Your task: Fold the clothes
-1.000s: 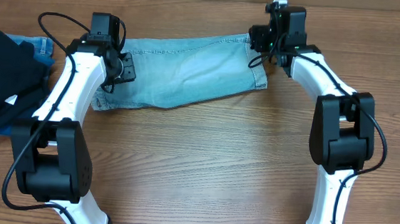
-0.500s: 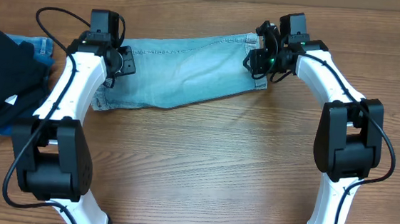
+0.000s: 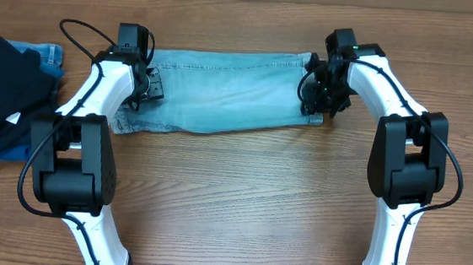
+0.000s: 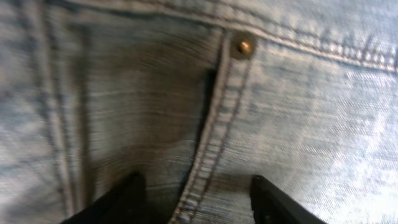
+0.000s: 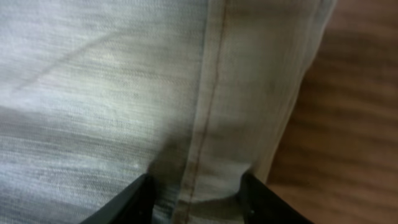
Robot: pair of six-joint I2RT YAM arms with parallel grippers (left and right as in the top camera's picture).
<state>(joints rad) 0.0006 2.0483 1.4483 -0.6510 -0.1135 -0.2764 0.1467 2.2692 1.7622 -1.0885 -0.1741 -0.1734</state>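
Note:
The pale light-blue denim shorts (image 3: 223,93) lie flat across the far side of the table, folded into a long strip. My left gripper (image 3: 144,87) presses down on their left end. In the left wrist view its fingers (image 4: 196,205) are spread open over a pocket seam, below a brass rivet (image 4: 244,46). My right gripper (image 3: 314,95) sits on the right end. In the right wrist view its fingers (image 5: 196,202) are spread open, straddling the stitched hem of the shorts (image 5: 93,81) next to bare wood (image 5: 354,124).
A black garment with a small white tag (image 3: 3,89) lies at the far left on top of darker blue folded denim (image 3: 44,54). The wooden table (image 3: 240,200) stretches in front of the shorts. Both arm bases stand at the near edge.
My right gripper has moved down from the far right corner onto the right hem. The shorts' right end has come nearer and they lie straighter. My left gripper has lowered slightly.

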